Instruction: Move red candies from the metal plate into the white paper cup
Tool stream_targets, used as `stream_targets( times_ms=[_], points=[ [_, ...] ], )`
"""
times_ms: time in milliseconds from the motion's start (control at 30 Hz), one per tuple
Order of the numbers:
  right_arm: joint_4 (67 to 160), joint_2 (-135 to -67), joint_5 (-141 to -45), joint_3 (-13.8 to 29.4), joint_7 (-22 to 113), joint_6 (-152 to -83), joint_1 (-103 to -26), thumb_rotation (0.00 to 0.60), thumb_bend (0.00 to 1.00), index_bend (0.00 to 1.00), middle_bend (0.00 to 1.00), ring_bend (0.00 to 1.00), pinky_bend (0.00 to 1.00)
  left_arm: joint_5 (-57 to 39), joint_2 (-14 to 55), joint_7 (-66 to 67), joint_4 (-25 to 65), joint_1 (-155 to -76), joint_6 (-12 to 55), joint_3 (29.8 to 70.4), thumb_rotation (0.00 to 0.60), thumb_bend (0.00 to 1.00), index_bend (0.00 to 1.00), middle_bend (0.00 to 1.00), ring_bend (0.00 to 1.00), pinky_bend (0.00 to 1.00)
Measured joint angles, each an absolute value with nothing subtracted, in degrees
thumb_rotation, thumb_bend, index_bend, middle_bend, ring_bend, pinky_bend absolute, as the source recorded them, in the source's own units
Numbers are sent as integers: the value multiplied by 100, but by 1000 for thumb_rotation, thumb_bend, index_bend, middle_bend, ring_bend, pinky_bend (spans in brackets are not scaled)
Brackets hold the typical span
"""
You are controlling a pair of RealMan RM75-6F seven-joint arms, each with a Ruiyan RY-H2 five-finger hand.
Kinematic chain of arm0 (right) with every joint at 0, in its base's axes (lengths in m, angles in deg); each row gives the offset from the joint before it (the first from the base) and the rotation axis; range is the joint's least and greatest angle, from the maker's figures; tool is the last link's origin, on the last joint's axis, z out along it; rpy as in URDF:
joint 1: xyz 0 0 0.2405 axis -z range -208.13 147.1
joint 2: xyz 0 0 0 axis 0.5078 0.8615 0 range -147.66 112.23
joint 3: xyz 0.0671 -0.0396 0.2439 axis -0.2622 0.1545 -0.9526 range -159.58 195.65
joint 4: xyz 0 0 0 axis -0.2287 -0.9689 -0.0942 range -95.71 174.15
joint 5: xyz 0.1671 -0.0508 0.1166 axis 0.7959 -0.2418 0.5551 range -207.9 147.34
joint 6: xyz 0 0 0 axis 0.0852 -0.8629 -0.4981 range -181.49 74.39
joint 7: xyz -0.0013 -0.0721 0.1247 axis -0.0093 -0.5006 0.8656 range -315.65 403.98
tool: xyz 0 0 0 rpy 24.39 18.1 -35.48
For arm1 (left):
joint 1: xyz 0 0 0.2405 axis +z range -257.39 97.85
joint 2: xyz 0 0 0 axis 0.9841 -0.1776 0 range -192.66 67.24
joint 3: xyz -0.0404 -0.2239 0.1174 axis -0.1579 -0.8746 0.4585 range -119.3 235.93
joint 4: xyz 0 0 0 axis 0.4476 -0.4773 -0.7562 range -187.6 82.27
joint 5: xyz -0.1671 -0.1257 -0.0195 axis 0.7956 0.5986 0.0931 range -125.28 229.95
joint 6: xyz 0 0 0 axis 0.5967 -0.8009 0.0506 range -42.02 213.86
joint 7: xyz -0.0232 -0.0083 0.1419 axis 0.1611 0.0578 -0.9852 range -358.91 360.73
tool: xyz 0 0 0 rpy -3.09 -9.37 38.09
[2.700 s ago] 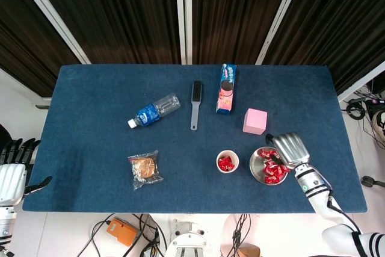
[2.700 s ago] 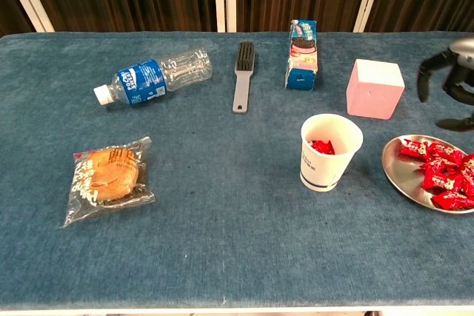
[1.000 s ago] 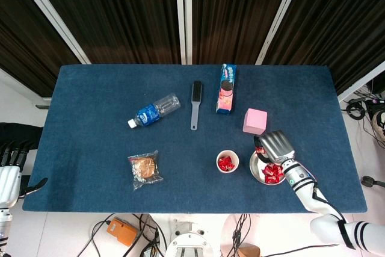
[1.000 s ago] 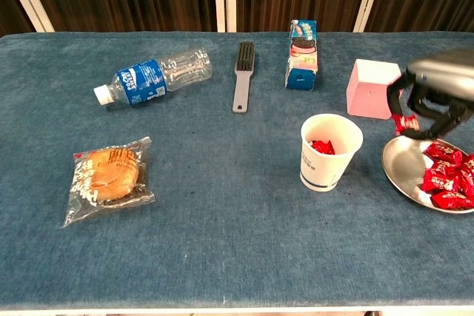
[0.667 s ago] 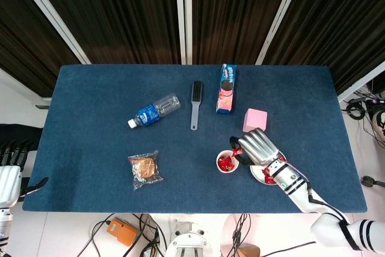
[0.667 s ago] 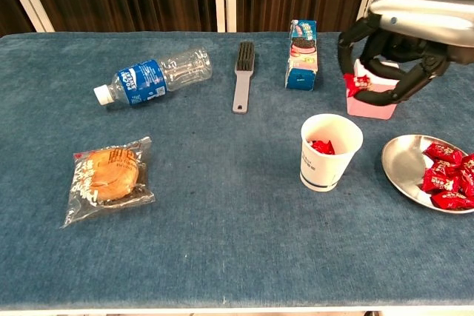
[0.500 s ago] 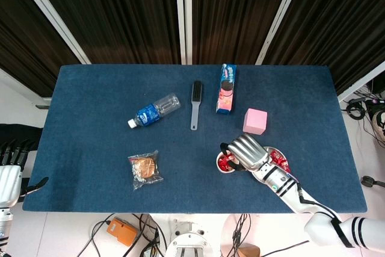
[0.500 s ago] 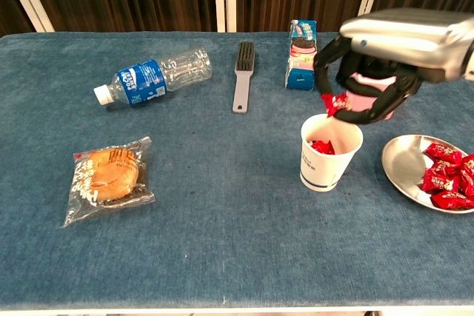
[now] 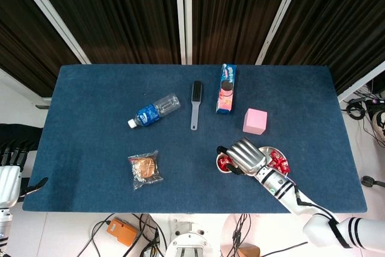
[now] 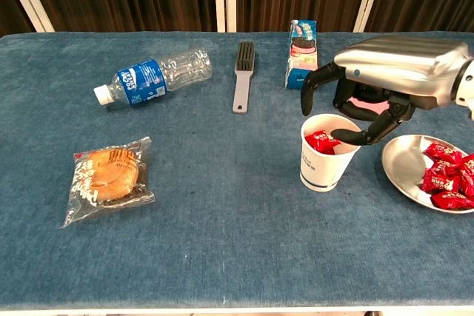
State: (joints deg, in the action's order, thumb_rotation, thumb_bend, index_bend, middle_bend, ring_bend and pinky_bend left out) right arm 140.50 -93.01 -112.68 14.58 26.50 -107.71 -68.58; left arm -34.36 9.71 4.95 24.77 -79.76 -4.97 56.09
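The white paper cup (image 10: 324, 166) stands right of centre, with red candies (image 10: 321, 141) inside it. My right hand (image 10: 389, 70) hovers directly over the cup's mouth with its fingers spread and nothing between them. The metal plate (image 10: 404, 166) sits just right of the cup and holds several red candies (image 10: 446, 178) on its right side. From the head view, the right hand (image 9: 246, 154) covers part of the cup (image 9: 223, 164) and the plate (image 9: 265, 148). My left hand (image 9: 9, 176) hangs off the table's left edge, fingers apart and holding nothing.
A pink box (image 9: 255, 121) sits behind the plate, mostly hidden by the hand in the chest view. Along the back lie a cookie box (image 10: 302, 54), a grey brush (image 10: 242, 75) and a plastic bottle (image 10: 155, 74). A bagged bun (image 10: 109, 177) lies front left.
My right hand lifted one red candy off the plate, carried it left over the cup and let it go. The candy now lies in the cup. The left hand stayed put.
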Motion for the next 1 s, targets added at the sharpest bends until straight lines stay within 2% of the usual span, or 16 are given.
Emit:
stream_targets(
  times_ms=[200,433,700,1000],
  points=[
    [14099,-9039,-11421,1519,2729,-11273,-6583,600,541,435,902,1000,1000,-3443,983,525,2447,-7980,-494,5609,600,0,123,111,0,0],
    [14092,-8603,-11441,1886,2590,-11757,-5982,600,410,456,902,1000,1000,-3494,1009,528,2450,-8016,-509,5596,600,0,123,111,0,0],
    [13808,-8641,-11110,2156,2554,-11462,-5769,600,408,469,902,1000,1000,-3513,1004,504,2467,-8004,-541,5608,600,0,123,111,0,0],
    [13458,-8870,-10783,2180,2445,-11033,-5787,600,412,476,902,1000,1000,-3496,1004,502,2476,-7984,-547,5618,600,0,123,111,0,0]
  ],
)
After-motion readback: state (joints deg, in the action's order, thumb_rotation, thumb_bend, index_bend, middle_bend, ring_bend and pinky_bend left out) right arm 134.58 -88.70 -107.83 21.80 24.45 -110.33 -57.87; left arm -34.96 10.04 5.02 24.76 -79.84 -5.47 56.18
